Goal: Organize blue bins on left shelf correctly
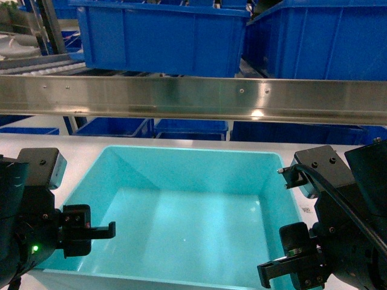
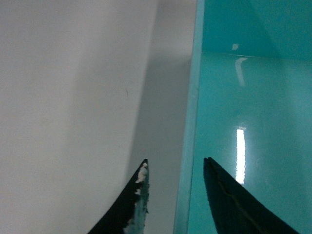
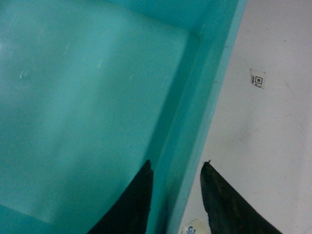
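Now both grippers' jaws straddle the turquoise tub [image 1: 181,211] walls.

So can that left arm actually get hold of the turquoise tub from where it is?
Probably yes. The left gripper is open and straddles the left wall of the turquoise tub, one finger inside and one outside over the white tabletop. Nothing sits between the fingers and the rim.

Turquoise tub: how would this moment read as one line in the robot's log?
tub: empty, on white table | left end effector: open, straddling left wall | right end effector: open, straddling right wall | shelf: behind
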Controlling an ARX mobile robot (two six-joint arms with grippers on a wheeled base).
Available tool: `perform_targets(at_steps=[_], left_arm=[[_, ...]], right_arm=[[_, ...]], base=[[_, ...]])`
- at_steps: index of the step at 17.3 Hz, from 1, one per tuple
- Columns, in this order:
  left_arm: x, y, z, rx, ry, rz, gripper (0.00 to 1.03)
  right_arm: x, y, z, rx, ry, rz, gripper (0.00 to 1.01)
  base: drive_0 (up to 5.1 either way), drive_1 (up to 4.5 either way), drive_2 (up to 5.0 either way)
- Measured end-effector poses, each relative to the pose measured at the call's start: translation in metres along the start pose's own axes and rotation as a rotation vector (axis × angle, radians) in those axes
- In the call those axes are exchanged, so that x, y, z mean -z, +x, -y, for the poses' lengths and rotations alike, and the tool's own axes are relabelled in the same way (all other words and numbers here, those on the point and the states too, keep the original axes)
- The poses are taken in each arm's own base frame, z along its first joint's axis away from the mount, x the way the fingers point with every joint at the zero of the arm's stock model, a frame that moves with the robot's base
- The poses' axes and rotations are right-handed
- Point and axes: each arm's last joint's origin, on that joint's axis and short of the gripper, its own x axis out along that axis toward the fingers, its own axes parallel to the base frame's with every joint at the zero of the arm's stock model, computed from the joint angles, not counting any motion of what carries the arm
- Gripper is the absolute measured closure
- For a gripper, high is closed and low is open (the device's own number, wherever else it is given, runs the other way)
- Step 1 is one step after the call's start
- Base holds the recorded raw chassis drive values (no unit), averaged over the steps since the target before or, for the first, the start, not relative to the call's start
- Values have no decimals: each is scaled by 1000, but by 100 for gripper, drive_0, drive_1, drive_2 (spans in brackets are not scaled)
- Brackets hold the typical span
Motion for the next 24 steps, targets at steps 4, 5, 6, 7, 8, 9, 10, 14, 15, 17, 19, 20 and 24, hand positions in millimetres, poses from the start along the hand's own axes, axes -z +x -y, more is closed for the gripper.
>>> perform_targets(at_steps=[4,5,6,7,8,9,10,14,15,17,19,20,24], left_arm=[[-2,0,3,32,-11,8,98],[-2,-1,3,33,-23,4,98],[-4,-2,3,34,-22,0,98],[-6,-6,3,37,-21,-5,98],[-8,-11,3,41,-19,2,98],[-15,-20,3,46,-20,16,98],[-23,-27,4,53,-18,47,98],[-50,-67,6,85,-16,151,98],[-56,-78,6,98,-32,196,98],[-66,-85,9,127,-61,250,98],[-62,-82,10,131,-56,221,98],[-60,-81,10,129,-54,209,98],[-59,-81,10,132,-54,209,98]], right_arm=[[-4,1,0,10,58,17,99],[-4,1,0,7,84,15,99],[-5,-1,1,7,86,16,99],[-7,-5,1,2,87,15,99],[-11,-13,2,-6,90,28,99],[-17,-22,4,-14,95,47,99],[-23,-31,6,-16,97,69,99],[-38,-76,12,-24,93,199,99],[-34,-92,16,-8,81,301,99],[-41,-111,20,18,69,410,99],[-40,-109,20,29,48,395,99],[-39,-107,19,29,46,385,99],[-39,-107,19,28,45,382,99]], base=[[0,0,0],[0,0,0],[0,0,0],[0,0,0],[0,0,0],[0,0,0],[0,0,0],[0,0,0],[0,0,0],[0,0,0],[0,0,0],[0,0,0],[-357,148,224]])
